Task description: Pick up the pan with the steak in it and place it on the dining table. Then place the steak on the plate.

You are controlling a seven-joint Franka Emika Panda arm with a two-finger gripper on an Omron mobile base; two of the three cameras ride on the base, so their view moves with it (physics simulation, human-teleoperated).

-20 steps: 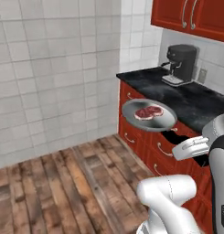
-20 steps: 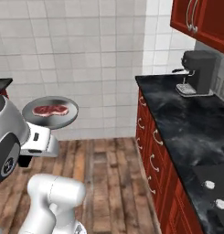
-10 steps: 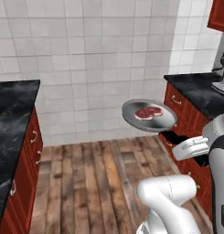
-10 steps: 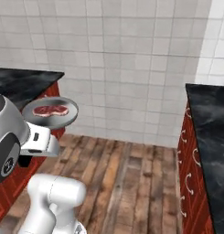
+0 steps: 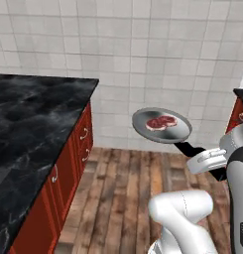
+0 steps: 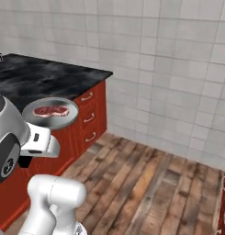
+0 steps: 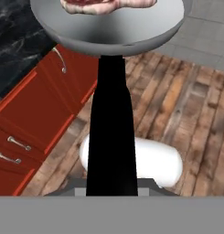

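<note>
- The whole scene is shifting between the earlier pictures and now: the coffee machine and upper cabinets are gone from sight, and a black marble counter over red cabinets is now sliding in on the left. That is the base turning, not the things moving.
- The pan is keeping the same place relative to the arm throughout, held up in the air over the wooden floor, level, with the steak still lying flat in its middle.
- The gripper is clamping the pan's black handle; in the hand view the handle is running straight down between the tips, so the jaws are closed on it.
- Judging by this, the pick-up is done and the carry is under way; the dining table and plate are not yet reached.
- The pan is a shallow round dish of smooth grey metal with a low rim and a straight, matte black handle.
- The steak is a flat red slab with white marbling, irregular at its edge.
- The wall behind is pale square tile; the floor is worn brown planks; the red drawers are carrying thin curved metal pulls.
</note>
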